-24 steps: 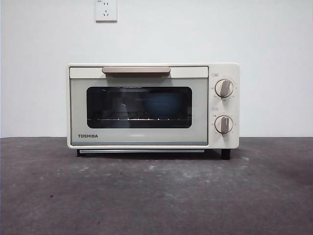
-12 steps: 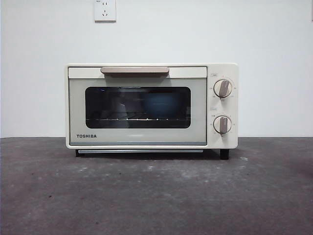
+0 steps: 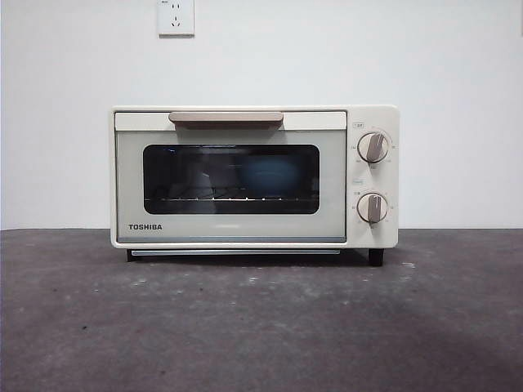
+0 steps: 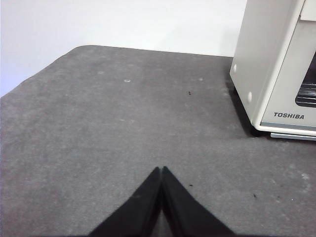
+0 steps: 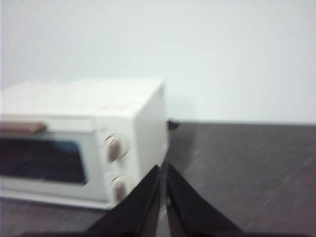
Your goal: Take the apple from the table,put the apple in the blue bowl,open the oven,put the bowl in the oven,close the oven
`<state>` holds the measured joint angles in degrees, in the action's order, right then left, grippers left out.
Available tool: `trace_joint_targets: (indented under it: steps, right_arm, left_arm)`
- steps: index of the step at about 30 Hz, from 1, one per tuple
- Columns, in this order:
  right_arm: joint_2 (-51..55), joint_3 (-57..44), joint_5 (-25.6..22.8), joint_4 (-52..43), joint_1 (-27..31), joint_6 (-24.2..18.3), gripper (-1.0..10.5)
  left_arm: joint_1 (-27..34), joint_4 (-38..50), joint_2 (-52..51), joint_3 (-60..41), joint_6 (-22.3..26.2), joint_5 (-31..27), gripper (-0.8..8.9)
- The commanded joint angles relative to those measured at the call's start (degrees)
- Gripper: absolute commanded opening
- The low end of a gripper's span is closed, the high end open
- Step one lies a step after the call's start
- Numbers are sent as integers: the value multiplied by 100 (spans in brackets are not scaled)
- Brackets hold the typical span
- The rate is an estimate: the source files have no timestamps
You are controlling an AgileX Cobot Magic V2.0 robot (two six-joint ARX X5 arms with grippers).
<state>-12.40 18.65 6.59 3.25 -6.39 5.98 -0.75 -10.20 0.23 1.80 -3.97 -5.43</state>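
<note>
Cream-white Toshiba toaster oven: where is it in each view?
Front view: cream-white Toshiba toaster oven centred, door shut.
Left wrist view: its corner at the right edge.
Right wrist view: at the left, blurred.
Shared landmark: dark grey table.

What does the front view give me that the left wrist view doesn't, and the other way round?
Front view only: the oven's whole closed door, its beige handle, both dials, the blue bowl dimly visible through the window, and a wall socket. Left wrist view only: the left gripper, jaws shut, holding nothing, above bare table beside the oven's side wall. Both show the Toshiba logo and dark grey table.
</note>
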Motion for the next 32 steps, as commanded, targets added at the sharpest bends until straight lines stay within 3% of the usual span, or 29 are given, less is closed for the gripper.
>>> trace_joint_targets:
  steps: [1,15,23,32]
  right_arm:
    - [433,-422,35,-295,212,-85,4]
    - [1220,-1801,55,-433,389,111,4]
    - [1220,-1801,28,664,389,146,4]
    - [1220,-1797,-70,560,391,142,4]
  left_arm:
    - [11,-55,-4,-120,-17,17,7]
    - [11,-55,-4,-120,-17,17,7]
    - [9,-55,-4,-120,-17,17,8]
    - [11,-55,-4,-120,-17,17,8]
